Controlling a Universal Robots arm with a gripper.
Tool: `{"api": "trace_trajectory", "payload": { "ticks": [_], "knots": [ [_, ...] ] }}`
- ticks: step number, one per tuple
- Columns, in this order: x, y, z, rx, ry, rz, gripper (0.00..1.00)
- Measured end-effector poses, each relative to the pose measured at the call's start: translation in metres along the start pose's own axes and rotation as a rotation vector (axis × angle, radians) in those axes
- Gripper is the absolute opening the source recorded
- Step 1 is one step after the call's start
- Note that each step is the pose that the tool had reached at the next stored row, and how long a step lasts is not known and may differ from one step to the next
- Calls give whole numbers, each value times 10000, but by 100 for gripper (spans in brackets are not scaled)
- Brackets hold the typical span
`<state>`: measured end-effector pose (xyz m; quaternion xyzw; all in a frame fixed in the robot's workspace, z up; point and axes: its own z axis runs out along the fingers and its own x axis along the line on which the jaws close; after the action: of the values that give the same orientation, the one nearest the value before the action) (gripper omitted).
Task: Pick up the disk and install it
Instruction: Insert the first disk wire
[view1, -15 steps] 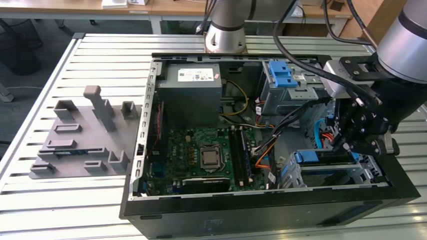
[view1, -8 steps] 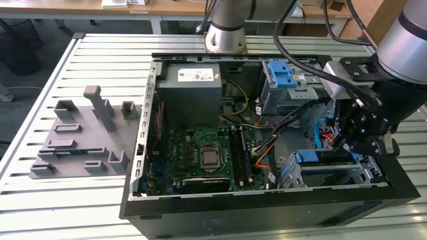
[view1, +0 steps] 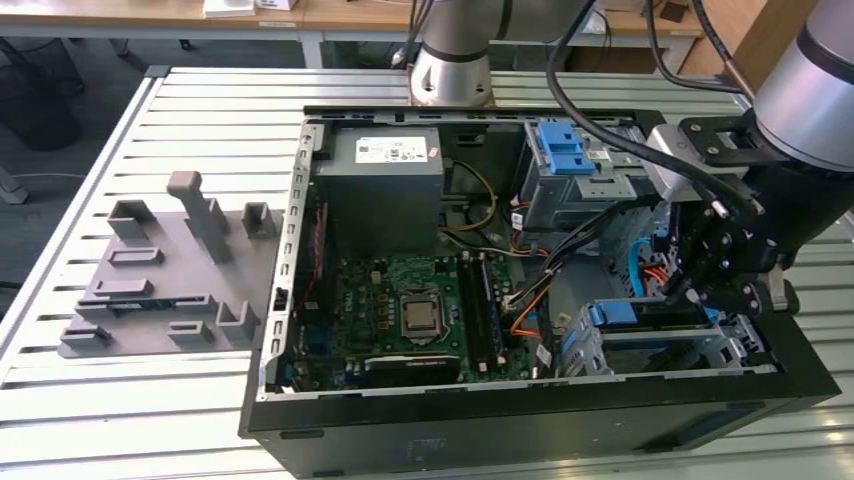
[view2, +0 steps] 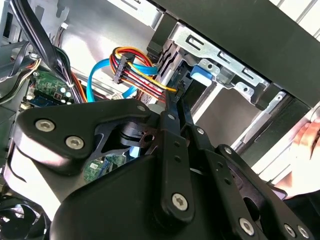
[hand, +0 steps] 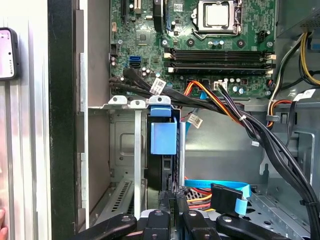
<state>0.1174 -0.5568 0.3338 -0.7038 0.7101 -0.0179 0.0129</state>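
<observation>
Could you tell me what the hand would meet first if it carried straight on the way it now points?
Probably the disk standing edge-on in the drive cage: the hand points straight at it. Whether they already touch, I cannot tell.

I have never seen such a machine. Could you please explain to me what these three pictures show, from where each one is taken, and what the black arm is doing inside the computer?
This is a robot arm working inside an open computer case that lies on a slatted metal table. The exterior view looks at the whole scene from off the arm. Both wrist views come from cameras that ride on the arm itself, so they look closely into the case.

The black gripper has reached down into the case, at the metal drive cage near the exterior view's right. In the first wrist view, the disk stands on edge in a slot of that cage, with its blue bracket showing. The gripper is right at the disk; whether it is gripping the disk cannot be told.

The green motherboard lies in the case. A grey plastic fixture sits on the table beside the case.
</observation>
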Motion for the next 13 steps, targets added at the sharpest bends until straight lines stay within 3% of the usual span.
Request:
{"api": "trace_trajectory", "payload": {
  "ticks": [4,13],
  "knots": [
    [-1,0,3,1,-37,-6,16],
    [0,0,13,2,-37,-8,16]
  ]
}}
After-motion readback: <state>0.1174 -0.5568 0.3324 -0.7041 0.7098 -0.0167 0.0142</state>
